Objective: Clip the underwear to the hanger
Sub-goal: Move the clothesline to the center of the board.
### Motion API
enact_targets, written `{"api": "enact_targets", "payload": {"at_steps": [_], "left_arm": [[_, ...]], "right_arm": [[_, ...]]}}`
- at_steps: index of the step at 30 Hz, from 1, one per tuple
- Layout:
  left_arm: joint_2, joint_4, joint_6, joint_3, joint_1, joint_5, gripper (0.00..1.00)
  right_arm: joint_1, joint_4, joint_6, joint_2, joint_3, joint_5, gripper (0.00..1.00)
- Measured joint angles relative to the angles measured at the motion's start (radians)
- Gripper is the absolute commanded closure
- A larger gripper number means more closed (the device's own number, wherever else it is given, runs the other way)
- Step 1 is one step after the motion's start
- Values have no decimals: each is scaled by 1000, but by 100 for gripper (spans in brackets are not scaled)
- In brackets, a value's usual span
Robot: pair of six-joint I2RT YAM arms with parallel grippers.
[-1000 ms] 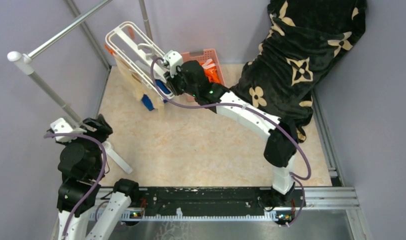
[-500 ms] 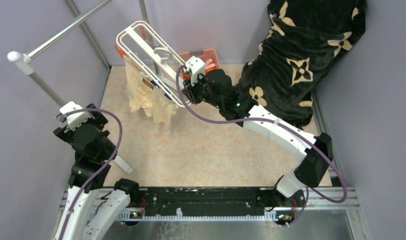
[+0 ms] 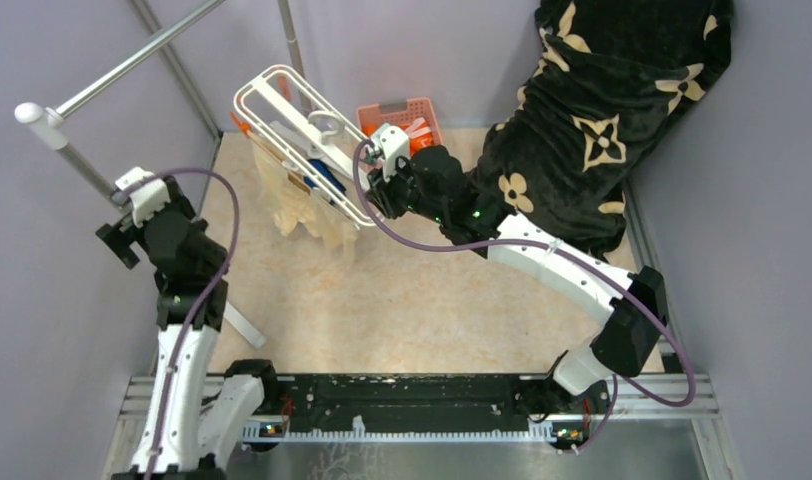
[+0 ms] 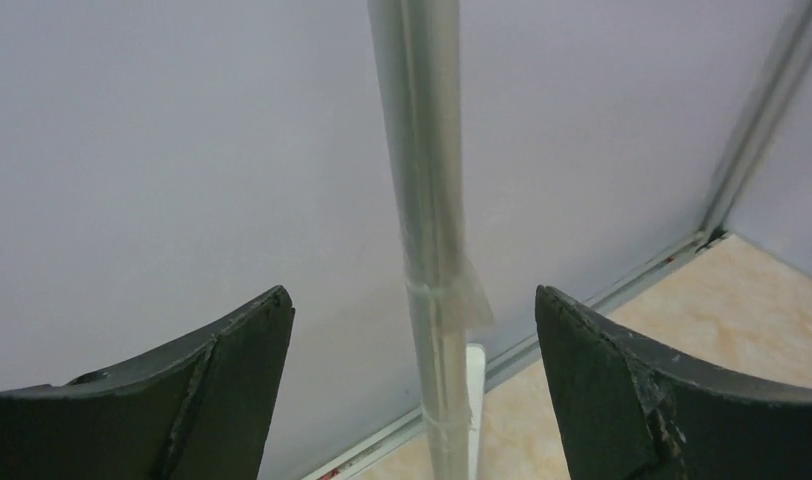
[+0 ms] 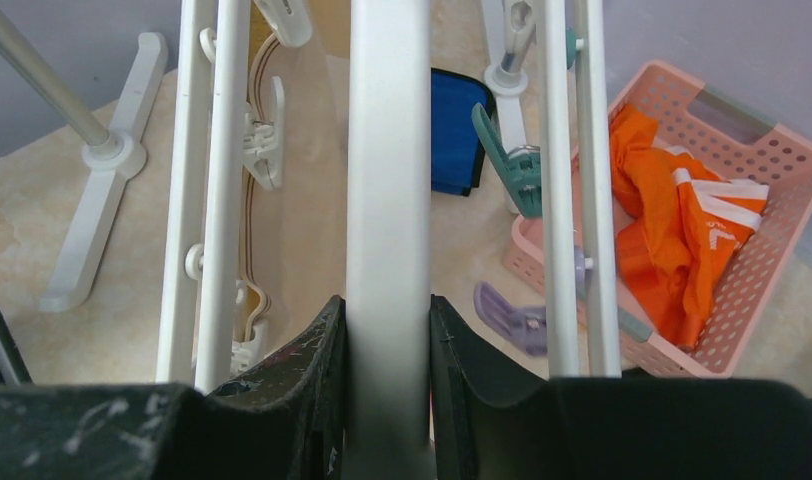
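The right gripper (image 3: 374,190) is clamped narrowly on the middle bar of the hanger (image 3: 282,110) and holds the frame up off the table, tilted. Its long axis runs on a slant from the gripper toward the far left corner. The underwear (image 3: 307,210) hangs below the frame's left side, so it lies beyond the held bar, to the left of the right gripper and lower, on the side that faces the left arm. The left gripper (image 3: 117,243) is the nearer free one, but it points away from the cloth, toward the wall. In its wrist view its jaws stand wide and empty on either side of the grey rack pole (image 4: 422,150) without touching it. Any further clipping would, I judge, need this arm to swing right and reach in under the frame. From the right wrist, the underwear (image 5: 307,180) shows between the bars as pale peach cloth with a banded edge running close by the white clip (image 5: 265,130). Whether that clip bites the cloth I cannot tell. The cloth drapes limp in soft folds, its lower end loose above the table. A teal clip (image 5: 512,170) and a purple clip (image 5: 512,320) dangle free on the other side, over the pink basket (image 5: 742,130).
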Motion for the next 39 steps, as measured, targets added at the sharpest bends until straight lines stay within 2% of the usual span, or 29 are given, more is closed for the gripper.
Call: {"api": "enact_targets", "payload": {"at_steps": [4, 6, 8, 14, 20, 28, 32, 39], "left_arm": [[123, -129, -145, 105, 282, 182, 8], [146, -163, -202, 120, 357, 245, 15], [150, -180, -242, 120, 376, 309, 23], [140, -153, -304, 86, 394, 559, 34], [65, -123, -322, 22, 407, 817, 42], [-47, -185, -402, 6, 377, 1188, 53], [-75, -227, -435, 6, 342, 1353, 51], [-87, -275, -449, 8, 249, 1488, 48]], "right_arm": [[0, -12, 9, 0, -10, -10, 100], [0, -13, 13, 0, -13, -14, 100], [0, -14, 16, 0, -13, -20, 100], [0, -18, 16, -3, -13, -18, 100], [-16, -18, 22, -3, -13, -23, 100], [-108, -17, 60, -3, -13, -69, 100], [-138, -47, 58, 1, 12, -112, 100], [-134, -131, 58, 106, 277, -206, 100]]}}
